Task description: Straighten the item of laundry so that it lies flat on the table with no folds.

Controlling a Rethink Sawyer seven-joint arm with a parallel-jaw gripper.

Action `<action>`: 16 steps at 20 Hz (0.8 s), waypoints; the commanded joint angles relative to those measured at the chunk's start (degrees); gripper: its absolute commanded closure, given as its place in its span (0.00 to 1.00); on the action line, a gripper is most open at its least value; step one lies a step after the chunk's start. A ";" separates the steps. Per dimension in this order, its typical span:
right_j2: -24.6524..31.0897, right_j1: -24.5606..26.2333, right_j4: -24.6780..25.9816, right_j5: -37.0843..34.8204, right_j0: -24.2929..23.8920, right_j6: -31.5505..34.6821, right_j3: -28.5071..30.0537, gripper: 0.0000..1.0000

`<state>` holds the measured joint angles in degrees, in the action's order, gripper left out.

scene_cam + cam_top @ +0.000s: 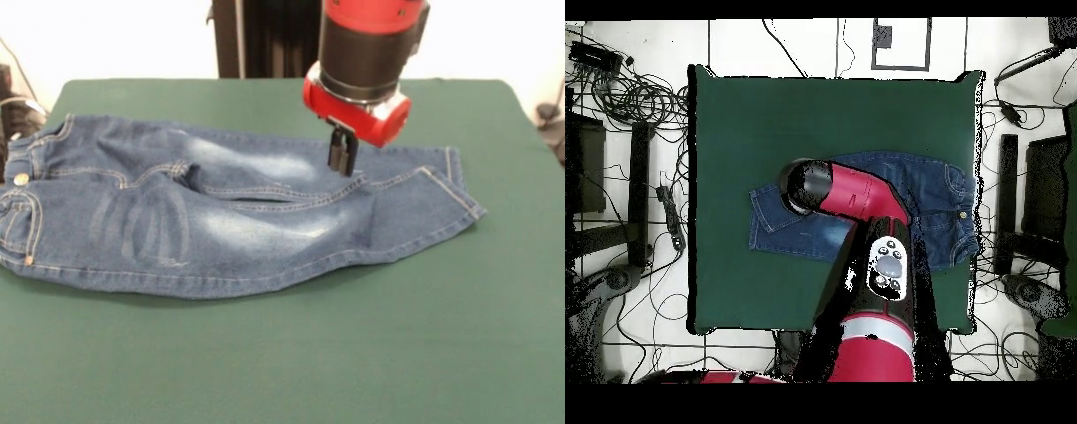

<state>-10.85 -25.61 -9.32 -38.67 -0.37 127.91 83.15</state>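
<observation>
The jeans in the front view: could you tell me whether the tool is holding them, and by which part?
It is not holding them. The tool hangs above the jeans near the knee of the far leg, and it does not pinch the denim there.

I work in a robot lab, not a home. My table [745, 120] is covered in plain green cloth and stands on a pale floor [815, 45] marked with dark lines. Lots of black cables [635, 95] lie tangled on the floor all around it. Black stands [640, 190] and dark gear [590, 50] sit at the sides.
</observation>
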 commanded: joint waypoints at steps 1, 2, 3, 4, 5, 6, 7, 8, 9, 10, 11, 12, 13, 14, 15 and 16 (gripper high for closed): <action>2.85 5.91 -3.44 0.41 4.44 15.36 4.36 1.00; 2.92 5.84 -3.88 -0.14 4.61 15.67 4.18 1.00; 2.71 5.90 -4.24 -0.66 4.99 16.27 3.87 1.00; 2.43 5.87 -4.76 -1.23 5.47 17.06 3.62 1.00; 2.21 5.71 -5.25 -2.06 5.88 17.66 3.41 1.00; 1.71 5.34 -5.66 -3.41 6.51 18.40 3.07 1.00; 1.21 4.96 -6.07 -4.75 7.13 19.15 2.73 1.00; 0.67 4.75 -6.17 -6.20 7.51 19.26 2.06 1.00; 0.64 4.49 -6.59 -6.98 7.64 19.41 1.85 1.00; 0.52 4.54 -6.89 -7.49 8.00 19.72 1.42 1.00; 0.39 4.59 -7.19 -8.01 8.35 20.03 0.99 1.00; 0.02 5.32 -7.06 -7.95 8.52 20.02 0.17 1.00; 0.23 6.06 -7.40 -7.13 8.42 19.93 -0.13 1.00; 0.50 6.93 -7.66 -6.26 8.14 19.68 -0.48 1.00; 0.22 7.83 -7.54 -5.73 8.26 19.61 -0.96 1.00; -0.07 8.72 -7.41 -5.19 8.39 19.54 -1.45 1.00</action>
<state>-11.60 -23.62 -13.32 -40.00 6.28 130.17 82.64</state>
